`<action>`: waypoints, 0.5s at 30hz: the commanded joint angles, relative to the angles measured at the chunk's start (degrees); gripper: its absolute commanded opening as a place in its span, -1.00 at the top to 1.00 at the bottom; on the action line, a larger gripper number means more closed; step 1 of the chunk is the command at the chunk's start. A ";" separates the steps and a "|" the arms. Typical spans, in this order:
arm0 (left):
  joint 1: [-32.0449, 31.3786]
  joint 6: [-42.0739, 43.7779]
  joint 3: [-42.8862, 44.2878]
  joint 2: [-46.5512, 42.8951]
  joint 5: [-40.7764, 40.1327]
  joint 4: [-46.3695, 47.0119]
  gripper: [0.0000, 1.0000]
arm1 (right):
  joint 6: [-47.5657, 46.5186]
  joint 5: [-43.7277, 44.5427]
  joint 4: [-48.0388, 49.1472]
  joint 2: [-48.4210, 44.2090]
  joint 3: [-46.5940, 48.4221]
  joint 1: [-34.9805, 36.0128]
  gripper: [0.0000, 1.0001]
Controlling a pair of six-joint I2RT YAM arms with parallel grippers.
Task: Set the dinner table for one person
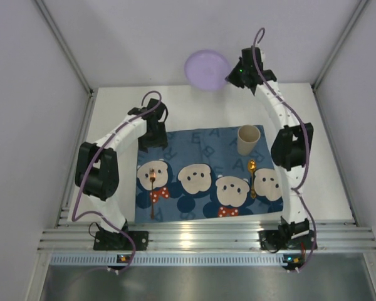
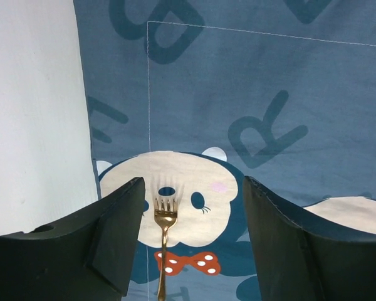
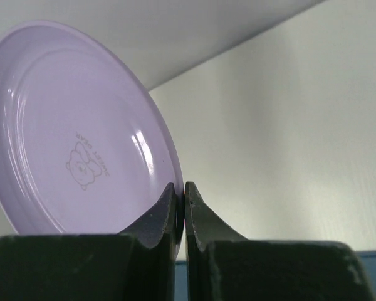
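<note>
Pinching the plate (image 1: 207, 69) by its rim, the right gripper (image 1: 230, 78) is holding it in the air over the far edge of the dinner table (image 1: 113, 113), beyond the mat (image 1: 207, 147); in the wrist view the jaws are meeting on the thin edge with almost no gap, and the plate is standing tilted, its stamped face turned to the camera. I am judging it to be light, stiff plastic, glossy and so probably slippery; the rim is the only sensible place to take it, yet with so little edge between the fingers it could be swinging or sliding under a quick move, so I am planning a slow descent. The right arm is reaching far forward and high, its elbow lifted. The left gripper (image 1: 153, 141) is hanging low over the mat, jaws standing wide and empty either side of the fork (image 2: 165, 216); a cup (image 1: 248, 139) is standing upright and a spoon (image 1: 252, 177) is lying on the mat's right part.
</note>
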 commanded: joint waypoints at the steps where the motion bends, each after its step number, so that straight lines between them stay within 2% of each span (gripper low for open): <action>1: 0.60 2.36 1.00 -0.19 -0.03 1.89 -0.39 | -1.82 -2.18 -0.28 -12.76 -3.63 4.57 1.00; 8: 4.56 4.99 -4.27 -4.04 -0.11 4.44 -0.40 | -3.92 1.24 -5.82 -30.49 -27.19 11.50 1.00; 12: 11.22 5.08 -9.45 -5.81 -1.43 4.88 -0.42 | -4.10 5.54 -9.08 -39.30 -42.98 14.76 1.00; 15: 15.18 4.47 -12.62 -6.86 -2.48 5.41 -0.42 | -4.37 7.39 -9.16 -44.67 -51.09 18.10 1.00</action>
